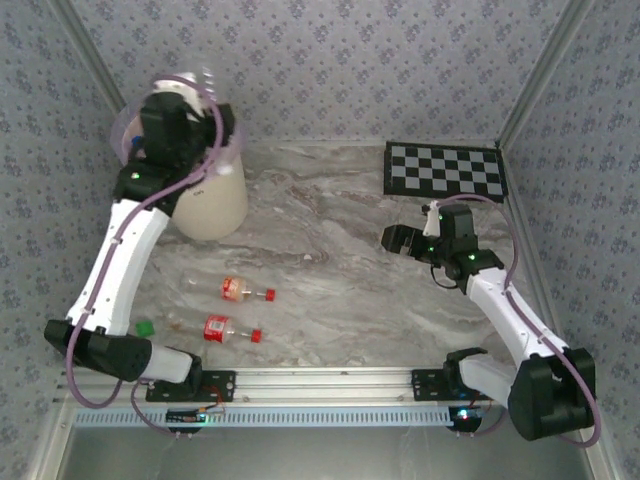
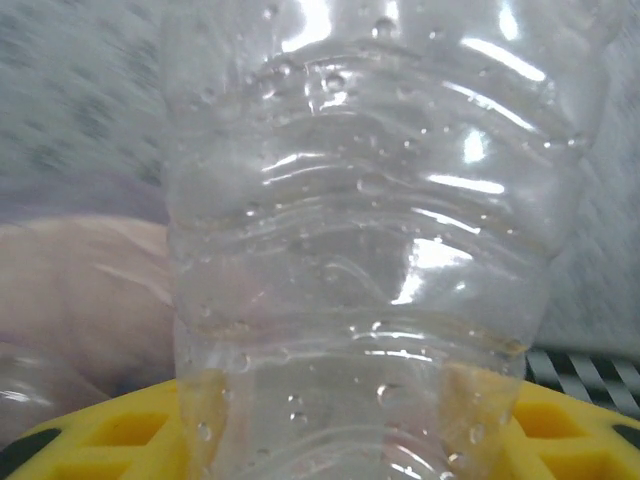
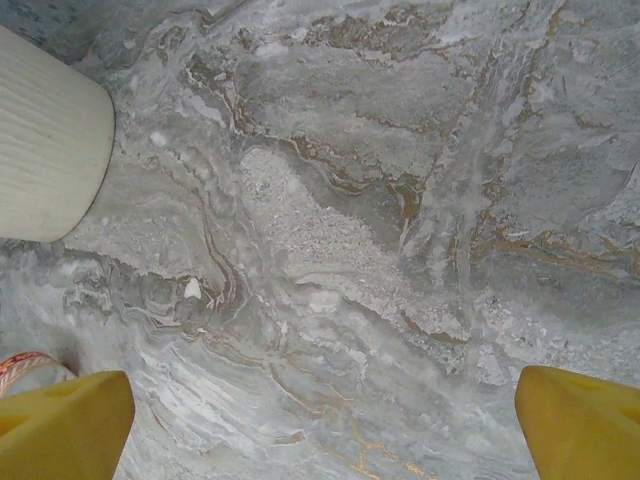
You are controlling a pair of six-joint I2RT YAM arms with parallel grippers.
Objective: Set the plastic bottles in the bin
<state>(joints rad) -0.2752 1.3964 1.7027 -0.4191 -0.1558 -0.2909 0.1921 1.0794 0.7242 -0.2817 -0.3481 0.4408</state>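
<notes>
My left gripper (image 1: 178,105) hangs over the bin (image 1: 212,200), a cream bucket with a pink bag (image 2: 80,290) inside. Its yellow fingers (image 2: 110,435) press both sides of a clear plastic bottle (image 2: 370,220), which stands upright close to the camera. Two bottles with red labels and red caps (image 1: 243,290) (image 1: 225,328) lie on the marble table, near its front left. A green cap (image 1: 145,327) lies left of them. My right gripper (image 1: 395,238) is open above bare marble at the right, with nothing between its fingertips (image 3: 70,425).
A black-and-white checkerboard (image 1: 445,168) lies at the back right. The bin's cream wall (image 3: 45,140) and a red-labelled bottle (image 3: 25,368) sit at the left edge of the right wrist view. Patterned walls close in the table on three sides.
</notes>
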